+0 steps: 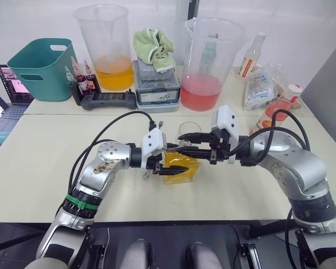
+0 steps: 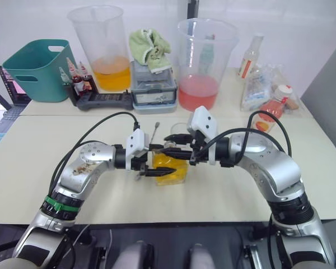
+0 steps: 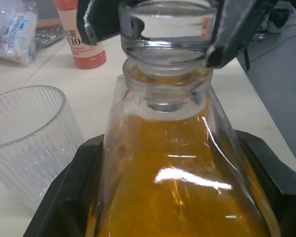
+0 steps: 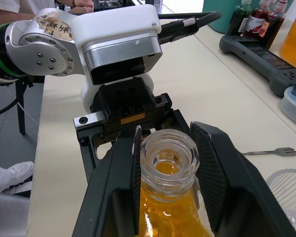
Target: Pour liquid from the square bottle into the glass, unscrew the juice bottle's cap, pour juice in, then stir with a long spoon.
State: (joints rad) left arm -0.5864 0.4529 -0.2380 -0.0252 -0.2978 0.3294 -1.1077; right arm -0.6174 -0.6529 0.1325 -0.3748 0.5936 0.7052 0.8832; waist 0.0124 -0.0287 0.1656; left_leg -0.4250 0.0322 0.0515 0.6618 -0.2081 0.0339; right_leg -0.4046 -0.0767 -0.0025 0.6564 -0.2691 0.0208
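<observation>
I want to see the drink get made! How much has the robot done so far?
Hardly anything yet. The left gripper holds the square bottle by its body, and the right gripper closes around its glass stopper. The glass beside it looks empty. The juice bottle waits at the table's right side, so both pours and stirring remain.

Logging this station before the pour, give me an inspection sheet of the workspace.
Surface: pale table, dry.
Job's things: square bottle stoppered; glass behind it; juice bottle capped, far right; long spoon.
Clutter: two beakers, teal bin, cloth.
Grippers: left gripper holds bottle body; right gripper fingers at its neck.
Cables: black, looping over both arms.
Surroundings: laptop left.
</observation>
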